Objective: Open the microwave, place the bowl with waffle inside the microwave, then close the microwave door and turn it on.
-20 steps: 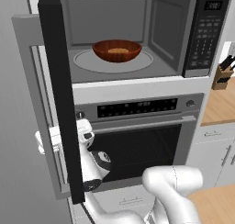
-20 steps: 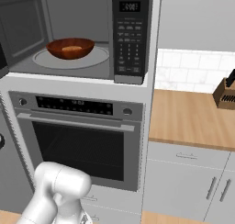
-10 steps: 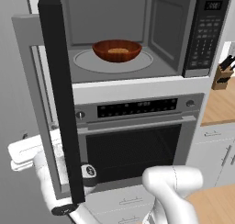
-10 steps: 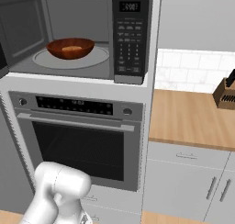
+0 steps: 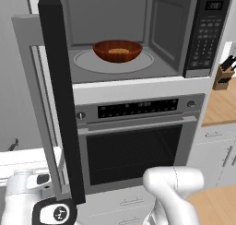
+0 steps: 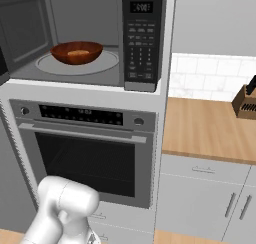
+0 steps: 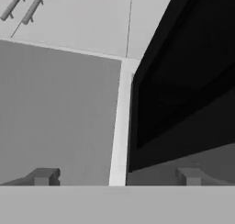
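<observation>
the bowl sits on the round glass turntable inside the microwave, with the waffle lying in its hollow, so the loading looks done and closing is the step in hand. the microwave door stands swung wide open, edge-on to the left base camera, well out from the microwave cavity and reaching down across the front of the steel oven below the microwave.

the gripper is low, beside the door's lower edge, its fingertips spread apart and holding nothing; the hand view looks up along the door's black face with a pale strip running between the tips.

risks from here, as a judgement: the hand seems to sit near the door's bottom corner, so a push there could slide off the edge rather than swing the door. the arm's white links are close under the door in the left base view, and a careless sweep could catch the door or the oven front. a hard shove could slam the door and jolt the bowl on the turntable. a soft one could leave the door unlatched, and pressing the keypad to the right of the cavity would then do nothing
</observation>
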